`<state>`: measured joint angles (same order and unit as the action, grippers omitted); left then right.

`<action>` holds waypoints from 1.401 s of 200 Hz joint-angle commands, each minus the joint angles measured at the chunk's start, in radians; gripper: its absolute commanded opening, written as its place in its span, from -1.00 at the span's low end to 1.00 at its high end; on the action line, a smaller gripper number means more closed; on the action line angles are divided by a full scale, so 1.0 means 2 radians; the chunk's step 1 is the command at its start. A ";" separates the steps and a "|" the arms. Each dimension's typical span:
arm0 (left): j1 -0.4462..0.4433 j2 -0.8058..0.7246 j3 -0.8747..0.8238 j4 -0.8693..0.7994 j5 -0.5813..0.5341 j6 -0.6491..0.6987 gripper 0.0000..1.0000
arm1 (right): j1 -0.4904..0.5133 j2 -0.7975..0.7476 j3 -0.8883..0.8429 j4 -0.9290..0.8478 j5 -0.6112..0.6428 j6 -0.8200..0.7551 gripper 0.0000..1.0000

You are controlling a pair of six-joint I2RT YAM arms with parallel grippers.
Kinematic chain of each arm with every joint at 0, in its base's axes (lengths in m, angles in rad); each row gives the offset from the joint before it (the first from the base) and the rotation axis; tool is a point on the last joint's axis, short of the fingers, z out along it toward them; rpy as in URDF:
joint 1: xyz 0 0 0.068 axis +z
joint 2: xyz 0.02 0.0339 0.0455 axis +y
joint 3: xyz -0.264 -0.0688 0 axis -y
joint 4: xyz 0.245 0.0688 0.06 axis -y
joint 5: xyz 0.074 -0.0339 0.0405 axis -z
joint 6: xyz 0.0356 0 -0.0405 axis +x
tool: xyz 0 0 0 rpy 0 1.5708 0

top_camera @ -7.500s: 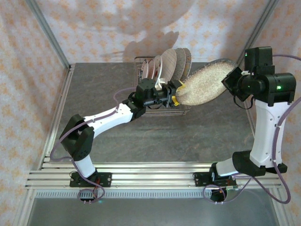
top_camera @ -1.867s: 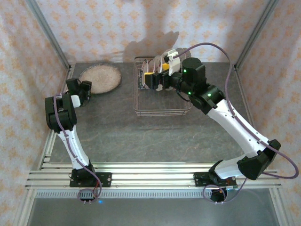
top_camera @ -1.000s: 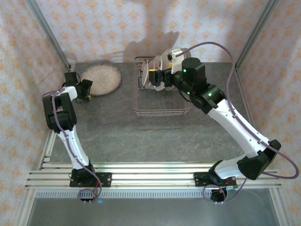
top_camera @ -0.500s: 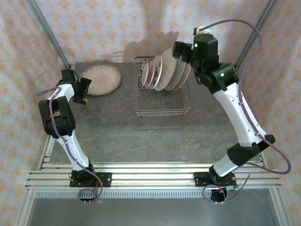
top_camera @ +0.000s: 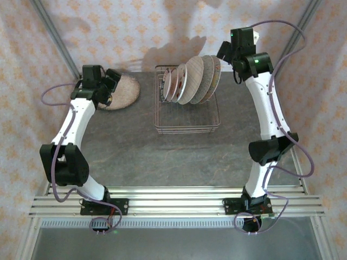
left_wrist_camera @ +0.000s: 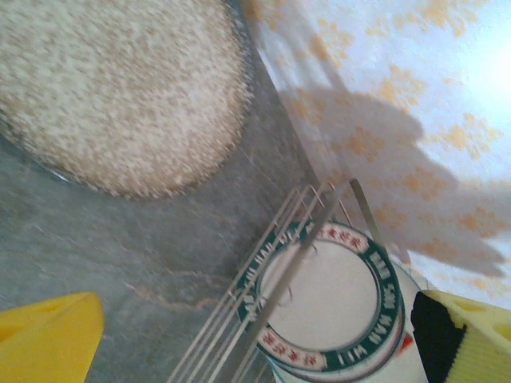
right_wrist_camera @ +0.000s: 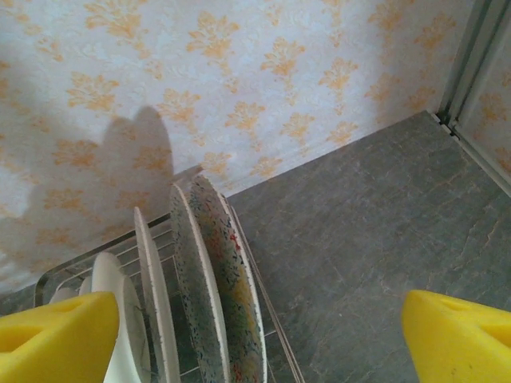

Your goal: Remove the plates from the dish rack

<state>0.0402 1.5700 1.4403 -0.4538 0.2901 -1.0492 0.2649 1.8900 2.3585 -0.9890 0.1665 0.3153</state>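
Far-left table corner: left gripper hangs over the edge of the speckled plate, jaws spread wide, nothing between them
Left pads: matte yellow foam wedges, soft-edged, one at each lower corner of the left wrist view
Speckled plate: round, beige, grainy sandy surface, lying flat on the table, well apart from the dish rack
Right gripper: raised by the rack's far right corner, jaws apart, empty
Right pads: same yellow foam, blunt wedge shape
Dish rack: rectangular basket of thin shiny wire, far middle of table
Standing plates: about five discs on edge in the rack's far half, leaning and overlapping like a fan
Rimmed plate: glossy white, dark green ring with red marks, seen through the wires
Floral plate: outermost at the right end, busy multicoloured print, a finely speckled one just beside it
Table: grey stone-look slab, mottled
Wallpaper: pale, orange leaf motifs
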 commanded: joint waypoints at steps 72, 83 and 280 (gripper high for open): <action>-0.167 -0.090 0.006 0.097 0.050 0.112 0.92 | -0.067 0.064 0.018 0.007 -0.178 -0.040 0.43; -0.187 -0.104 -0.005 0.106 0.051 0.125 0.92 | -0.068 0.080 0.029 -0.001 -0.190 -0.049 0.34; -0.251 -0.151 -0.027 0.107 0.040 0.160 0.91 | -0.080 0.189 0.075 -0.016 -0.290 -0.075 -0.35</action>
<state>-0.4519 1.2903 1.3861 -0.2718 0.3775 -0.7563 0.1104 2.2486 2.4691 -1.0180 -0.3851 0.1711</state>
